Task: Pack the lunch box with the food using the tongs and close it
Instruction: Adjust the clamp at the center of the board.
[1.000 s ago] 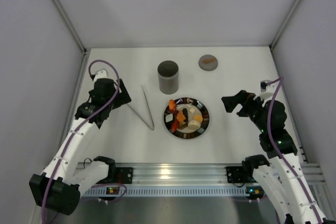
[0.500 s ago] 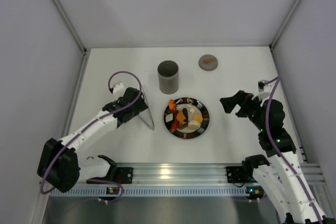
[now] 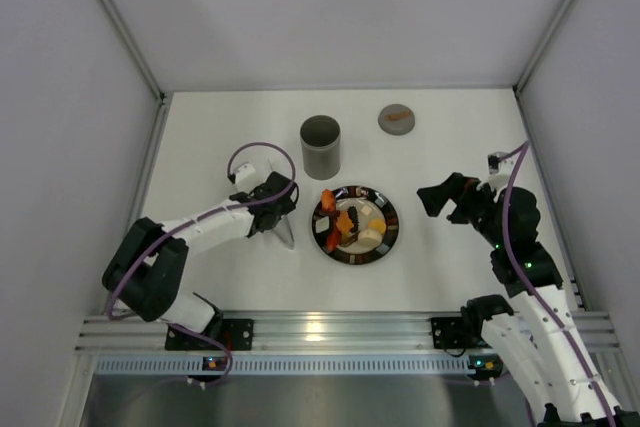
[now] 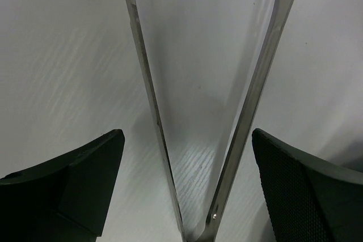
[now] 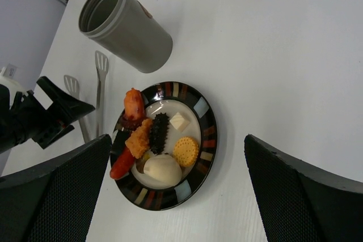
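Observation:
The silver tongs (image 4: 252, 92) lie flat on the table in a narrow V, joined end nearest my left wrist. My left gripper (image 4: 187, 135) is open and straddles both arms just above the joint, without touching them. From above, that gripper (image 3: 274, 213) hides most of the tongs (image 3: 287, 238). The dark-grey lunch box (image 3: 321, 146) stands upright and open behind the plate (image 3: 391, 230). The food (image 5: 152, 140) is piled on the plate (image 5: 207, 118): orange, red, black and cream pieces. My right gripper (image 3: 440, 197) hovers open and empty, right of the plate.
The flat grey lid (image 3: 397, 118) with an orange mark lies at the back right of the lunch box. White walls enclose the table on three sides. An aluminium rail (image 3: 330, 329) carries the arm bases at the near edge.
My left arm has swung right from the table's left side and lowered its open gripper over the tongs. The right arm has barely shifted.

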`<state>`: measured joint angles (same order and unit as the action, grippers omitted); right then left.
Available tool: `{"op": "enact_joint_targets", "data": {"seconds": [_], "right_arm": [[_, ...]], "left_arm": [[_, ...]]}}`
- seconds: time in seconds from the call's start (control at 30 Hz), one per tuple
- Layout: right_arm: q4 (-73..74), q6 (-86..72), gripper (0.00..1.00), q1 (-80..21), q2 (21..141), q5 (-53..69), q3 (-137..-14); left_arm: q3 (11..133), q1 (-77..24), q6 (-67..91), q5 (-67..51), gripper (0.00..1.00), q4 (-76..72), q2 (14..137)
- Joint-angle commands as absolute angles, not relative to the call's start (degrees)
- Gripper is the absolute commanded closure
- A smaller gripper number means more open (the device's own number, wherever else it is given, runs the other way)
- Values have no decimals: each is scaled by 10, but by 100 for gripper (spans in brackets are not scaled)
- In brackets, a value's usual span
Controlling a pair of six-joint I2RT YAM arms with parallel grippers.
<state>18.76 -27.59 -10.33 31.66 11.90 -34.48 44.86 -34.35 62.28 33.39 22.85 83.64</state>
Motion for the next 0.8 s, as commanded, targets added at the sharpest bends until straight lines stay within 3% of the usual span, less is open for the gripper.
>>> {"op": "enact_joint_targets", "data": {"seconds": [0.0,0.57,0.77], "right_arm": [[185,-259,1,-97,316,120,-342],[192,-250,0,-97,320,122,-331],[193,-264,1,-97,319,130,-326]], "left_arm": [[475,-345,620,352,1,171,867],[512,-345,608,370,1,191,954],[503,-345,596,361,6,211,962]]}}
